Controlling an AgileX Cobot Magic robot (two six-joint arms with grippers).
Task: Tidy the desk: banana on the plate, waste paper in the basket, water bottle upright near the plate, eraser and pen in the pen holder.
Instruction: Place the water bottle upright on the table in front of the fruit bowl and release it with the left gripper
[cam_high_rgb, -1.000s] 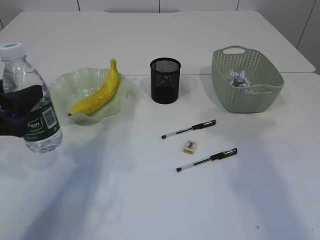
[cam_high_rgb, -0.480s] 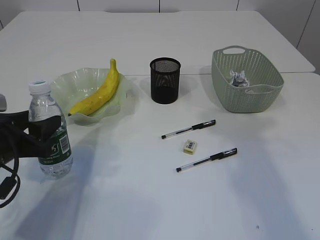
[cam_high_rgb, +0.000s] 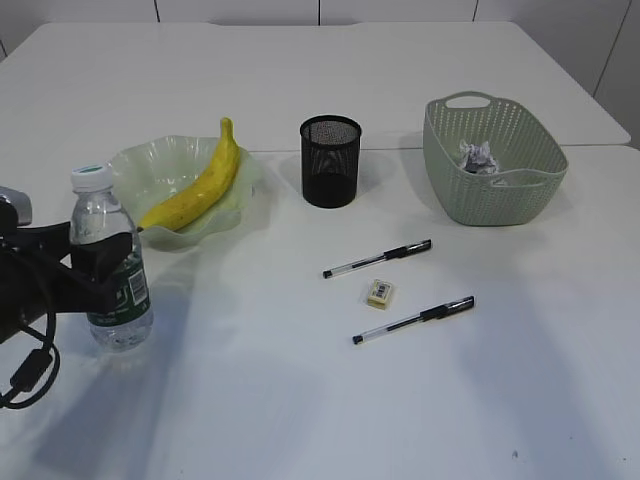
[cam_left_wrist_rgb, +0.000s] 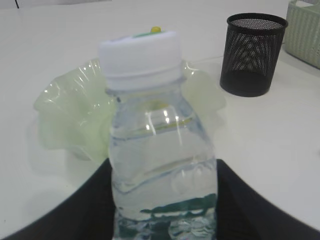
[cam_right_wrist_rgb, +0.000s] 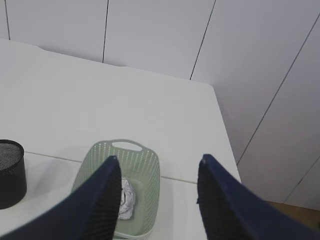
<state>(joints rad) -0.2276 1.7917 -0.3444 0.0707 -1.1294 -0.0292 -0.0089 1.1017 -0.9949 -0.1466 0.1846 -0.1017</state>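
My left gripper (cam_high_rgb: 95, 265) is shut on the water bottle (cam_high_rgb: 110, 262), which stands upright on the table just front-left of the pale green plate (cam_high_rgb: 130, 165); the bottle (cam_left_wrist_rgb: 157, 150) fills the left wrist view between the jaws. The banana (cam_high_rgb: 200, 185) lies on the plate. Crumpled waste paper (cam_high_rgb: 478, 157) lies in the green basket (cam_high_rgb: 495, 195). Two pens (cam_high_rgb: 378, 258) (cam_high_rgb: 415, 319) and a yellow eraser (cam_high_rgb: 380, 292) lie on the table in front of the black mesh pen holder (cam_high_rgb: 330, 160). My right gripper (cam_right_wrist_rgb: 159, 172) is open and empty, high in front of the basket (cam_right_wrist_rgb: 135, 160).
The table's seam runs behind the plate and pen holder. The plate (cam_left_wrist_rgb: 75, 120) and pen holder (cam_left_wrist_rgb: 252, 52) also show behind the bottle in the left wrist view. A black cable (cam_high_rgb: 30, 365) hangs from the left arm at the left edge.
My left gripper has carried the bottle down and to the right, from raised at the far left to standing on the table near the plate. Nothing else has moved.
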